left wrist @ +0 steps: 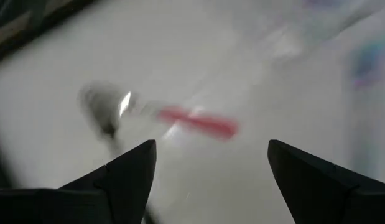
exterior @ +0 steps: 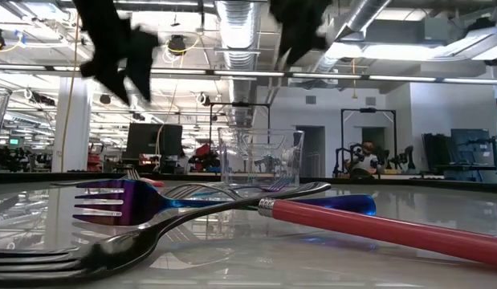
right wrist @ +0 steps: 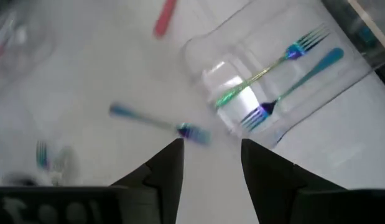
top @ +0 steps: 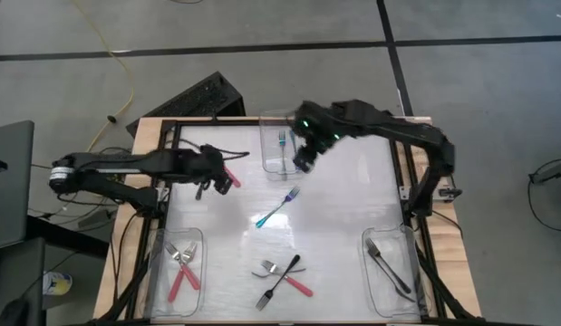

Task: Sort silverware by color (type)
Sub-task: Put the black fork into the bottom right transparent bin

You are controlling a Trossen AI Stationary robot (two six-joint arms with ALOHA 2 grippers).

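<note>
Nearest the low camera lie a black fork (exterior: 112, 249) and a red-handled fork (exterior: 376, 227), crossed near the table's front edge, with a second metal fork (top: 267, 268) beside them in the high view; a blue-handled fork (top: 278, 208) lies alone at mid-table; the front-left bin (top: 159, 272) holds red-handled forks (top: 181, 270); the front-right bin (top: 369, 285) holds a black fork (top: 389, 270); the far bin (top: 266, 163) holds two blue-handled forks (right wrist: 292, 65). Right gripper (top: 304, 161) hangs over the near edge of that far bin, jaws parted and holding nothing, as its wrist view shows; left gripper (top: 214, 181) hovers over the left part of the table, jaws wide apart and empty, with a red-handled fork (left wrist: 173, 118) blurred in its wrist view. Judged progress: about half sorted, six forks remaining loose. Risks: the crossed forks at the front may be lifted together or one flicked aside, since they overlap; the thin flat handles may slip from a pinch on the glossy surface; both arms reaching toward mid-table could crowd one another.
</note>
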